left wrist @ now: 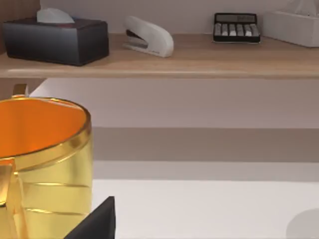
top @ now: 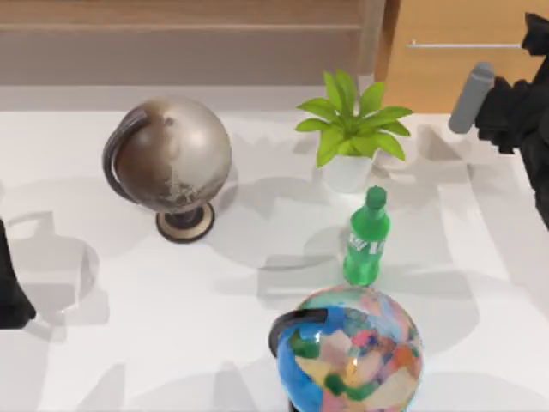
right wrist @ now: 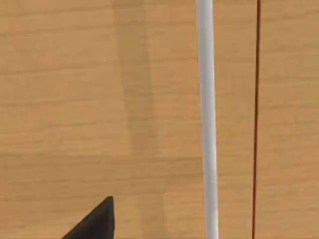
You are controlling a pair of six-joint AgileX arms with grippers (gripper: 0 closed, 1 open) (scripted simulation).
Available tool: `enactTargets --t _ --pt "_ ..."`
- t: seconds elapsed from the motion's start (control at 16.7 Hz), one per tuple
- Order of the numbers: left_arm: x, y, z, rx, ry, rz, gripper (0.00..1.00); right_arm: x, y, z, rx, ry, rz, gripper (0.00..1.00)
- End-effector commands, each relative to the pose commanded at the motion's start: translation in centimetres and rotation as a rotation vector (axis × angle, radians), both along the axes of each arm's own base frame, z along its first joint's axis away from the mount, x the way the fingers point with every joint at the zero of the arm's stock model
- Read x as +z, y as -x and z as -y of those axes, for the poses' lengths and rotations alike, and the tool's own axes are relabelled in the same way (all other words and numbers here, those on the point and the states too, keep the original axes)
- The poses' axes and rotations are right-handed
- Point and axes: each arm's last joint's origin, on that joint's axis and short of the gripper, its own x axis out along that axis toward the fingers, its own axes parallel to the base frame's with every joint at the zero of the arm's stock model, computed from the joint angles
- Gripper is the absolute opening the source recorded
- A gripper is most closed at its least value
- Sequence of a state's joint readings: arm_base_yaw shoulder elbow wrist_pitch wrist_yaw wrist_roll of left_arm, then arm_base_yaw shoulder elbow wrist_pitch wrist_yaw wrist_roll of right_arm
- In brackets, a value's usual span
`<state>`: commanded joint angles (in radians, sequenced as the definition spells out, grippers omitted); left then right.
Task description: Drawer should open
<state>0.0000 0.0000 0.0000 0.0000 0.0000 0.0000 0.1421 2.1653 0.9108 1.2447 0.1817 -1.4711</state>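
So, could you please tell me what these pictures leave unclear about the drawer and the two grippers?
- Drawer: top view's upper edge cuts it off; its inside is unseen.
- Handle: both ends run past the right wrist view's edges.
- Right arm: right edge crops it, fingers unreadable.
- Left arm: left edge crops it.

- My white table point(top: 214, 343) fills most of the top view, with soft grey shadows across it.
- A grey-brown wooden panel point(top: 180, 51) runs along its far edge.
- From my left wrist I see a light wooden shelf point(left wrist: 199, 62) against a pale wall point(left wrist: 199, 102).
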Motion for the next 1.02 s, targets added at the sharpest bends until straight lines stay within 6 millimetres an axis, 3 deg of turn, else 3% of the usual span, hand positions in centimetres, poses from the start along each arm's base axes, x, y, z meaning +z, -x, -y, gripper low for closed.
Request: enactTargets --t 0.24,0.54,1.02 --pt "0.0 0.0 0.0 0.000 0.000 0.000 1.00 -1.4 -0.5 -1.4 0.005 0.085 0.006 1.00" --pt "0.0 0.0 0.0 0.000 0.000 0.000 1.00 -1.4 -0.5 -1.2 0.003 0.084 0.003 1.00" --pt "0.0 0.0 0.0 0.000 0.000 0.000 1.00 -1.4 -3.0 -1.4 0.005 0.085 0.006 1.00"
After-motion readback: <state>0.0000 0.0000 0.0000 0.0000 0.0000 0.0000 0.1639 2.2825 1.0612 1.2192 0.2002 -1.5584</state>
